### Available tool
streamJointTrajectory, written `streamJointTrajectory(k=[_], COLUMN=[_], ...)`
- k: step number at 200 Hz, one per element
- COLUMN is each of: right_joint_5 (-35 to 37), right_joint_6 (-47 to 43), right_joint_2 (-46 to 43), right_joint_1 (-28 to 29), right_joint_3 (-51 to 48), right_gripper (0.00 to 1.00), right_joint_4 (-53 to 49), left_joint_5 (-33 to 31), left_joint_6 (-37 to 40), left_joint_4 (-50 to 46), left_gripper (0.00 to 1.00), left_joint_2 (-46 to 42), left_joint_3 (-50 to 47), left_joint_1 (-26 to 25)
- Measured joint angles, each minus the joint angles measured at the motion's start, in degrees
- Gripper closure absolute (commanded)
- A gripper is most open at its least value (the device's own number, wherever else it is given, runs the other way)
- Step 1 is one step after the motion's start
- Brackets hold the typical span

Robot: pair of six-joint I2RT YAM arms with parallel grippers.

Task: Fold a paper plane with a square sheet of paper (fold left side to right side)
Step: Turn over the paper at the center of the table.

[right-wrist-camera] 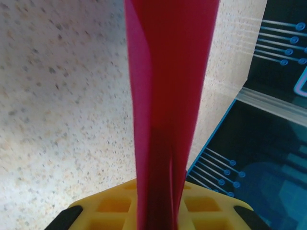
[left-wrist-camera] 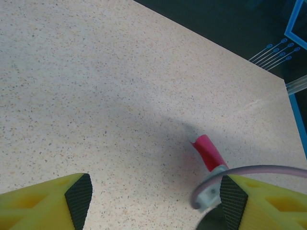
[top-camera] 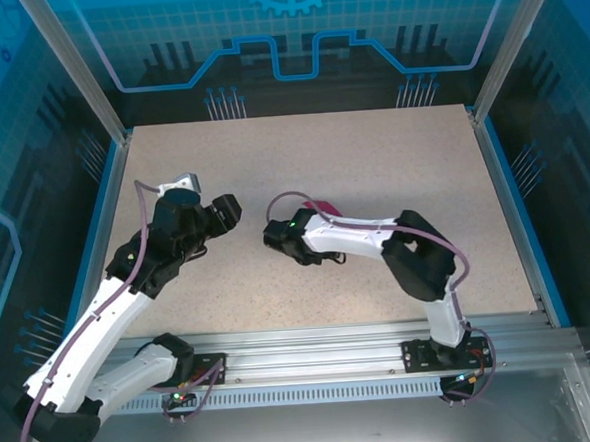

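Magenta paper plane (right-wrist-camera: pixel 168 96) between right fingers (right-wrist-camera: pixel 110 208)

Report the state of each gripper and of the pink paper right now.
Thin magenta-pink paper: folded into a narrow strip, clamped at one end.
Right yellow-fingered gripper: shut on the paper.
Left yellow-fingered gripper: open, holding nothing.

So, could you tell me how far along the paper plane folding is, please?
Done: the pink paper is already folded into a narrow layered strip. In hand: the right pincer is shut on it; the left pincer is open and empty. Left: probably setting it down; whether more folds remain I cannot tell.
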Motion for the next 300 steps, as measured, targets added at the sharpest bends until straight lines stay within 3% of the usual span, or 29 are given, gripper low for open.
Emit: streamJointTrajectory(k=[23, 62, 99, 112, 138, 165, 184, 209, 257, 300], right_joint_5=[0.8, -1.8, -10.9, -15.0, -22.9, -32.0, -41.7, -57.3, -80.0, -89.1], right_joint_6=[0.1, 0.7, 2.2, 2.8, 3.7, 4.7, 5.2, 6.8, 9.9, 10.7], right_joint_2=[4.7, 8.1, 3.3, -1.0, -13.4, -27.7, -36.7, -45.4, -48.3, -47.9], right_joint_1=[1.2, 2.9, 4.2, 4.7, 5.4, 3.3, -4.5, -20.4, -39.0, -45.1], right_joint_3=[1.3, 1.5, -2.3, -4.8, -9.8, -14.9, -19.7, -28.2, -38.4, -42.2], right_gripper=[0.75, 0.41, 0.08, 0.01, 0.01, 0.00, 0.01, 0.01, 0.01, 0.02], right_joint_4=[-0.3, -0.9, 1.0, 1.5, 3.5, 7.5, 12.6, 21.6, 33.2, 37.2], left_joint_5=[-0.3, -0.5, 1.0, 2.4, 6.6, 14.9, 21.2, 27.9, 34.6, 37.3], left_joint_6=[0.0, 0.0, -0.6, -1.6, -3.8, -6.6, -8.7, -10.5, -11.7, -12.2], left_joint_4=[0.0, 0.0, 0.2, 0.3, 2.4, 8.2, 13.9, 21.3, 28.6, 32.5], left_gripper=[0.24, 0.23, 0.19, 0.17, 0.15, 0.15, 0.17, 0.20, 0.27, 0.40], left_joint_2=[0.0, 0.5, 2.3, 3.5, 7.0, 12.9, 18.7, 28.6, 46.6, 56.8], left_joint_3=[-0.1, -0.2, -1.0, -1.8, -4.1, -6.4, -7.4, -7.3, 0.3, 7.7], left_joint_1=[0.1, 0.2, 0.5, 0.5, 0.5, 0.5, 0.2, -2.0, -5.0, -5.0])
